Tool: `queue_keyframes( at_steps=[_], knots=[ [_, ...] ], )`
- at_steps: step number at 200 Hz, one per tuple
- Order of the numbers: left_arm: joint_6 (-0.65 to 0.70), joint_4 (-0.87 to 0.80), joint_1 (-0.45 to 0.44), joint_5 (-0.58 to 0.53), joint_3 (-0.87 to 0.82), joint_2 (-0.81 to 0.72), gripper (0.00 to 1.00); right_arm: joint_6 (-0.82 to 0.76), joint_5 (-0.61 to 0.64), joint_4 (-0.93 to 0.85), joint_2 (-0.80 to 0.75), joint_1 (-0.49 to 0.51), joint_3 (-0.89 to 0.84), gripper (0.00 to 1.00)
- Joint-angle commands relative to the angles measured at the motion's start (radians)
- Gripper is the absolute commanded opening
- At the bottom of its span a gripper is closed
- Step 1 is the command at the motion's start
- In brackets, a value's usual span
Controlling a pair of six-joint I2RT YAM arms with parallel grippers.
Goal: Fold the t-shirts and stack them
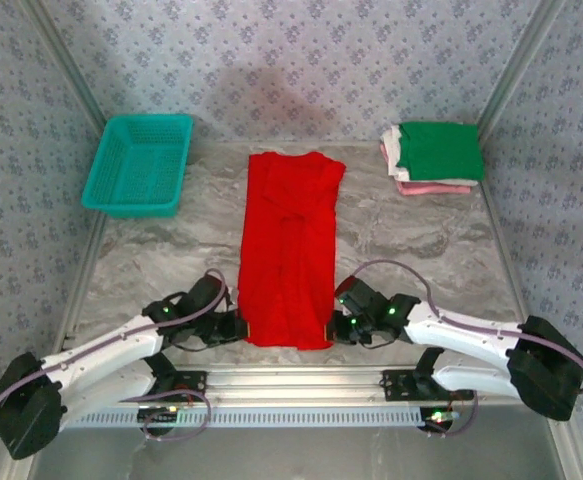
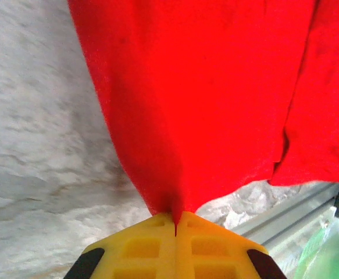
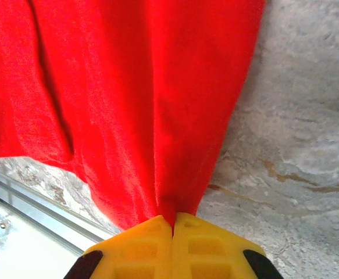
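The red t-shirt lies on the table as a long narrow strip, sides already folded in, running from the near edge toward the far wall. The left pincer is clamped on its near left corner and the right pincer on its near right corner. In each wrist view the yellow fingers meet with a pinch of red cloth drawn up tight between them.

The shirt looks light, soft and quite limp – it puckers into a cone at each pinch and lies in loose ripples along its length. It has no stiffness of its own, so I judge it will sag between the two holds and drape wherever it is led. Breakage is no worry (thin cloth can slide out of a shallow pinch, though), and the folded-in layers may shift apart if only the top one is caught.

The two near corners seem the right places to hold – lifted evenly, they should carry the hem over toward the collar.

The stack of folded t-shirts, green on top, waits at the far right, well apart from the teal basket at the far left.
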Motion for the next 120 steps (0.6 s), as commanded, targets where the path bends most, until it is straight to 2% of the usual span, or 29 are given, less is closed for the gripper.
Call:
queue_keyframes(
  at_steps=[1,54,90,120],
  knots=[
    [-0.019,0.023,-0.034,0.018,0.022,-0.007,0.0,-0.036,0.014,-0.041,0.024,0.019,0.051,0.0],
    [-0.004,-0.014,-0.013,-0.027,0.065,-0.039,0.0,-0.058,0.004,-0.115,0.012,-0.029,0.084,0.0],
    [0.082,-0.064,0.111,-0.022,0.198,0.005,0.0,-0.122,-0.025,-0.173,0.013,-0.128,0.184,0.0],
    [0.146,-0.012,0.217,0.009,0.284,0.096,0.0,-0.219,-0.048,-0.226,0.096,-0.255,0.305,0.0]
  ],
)
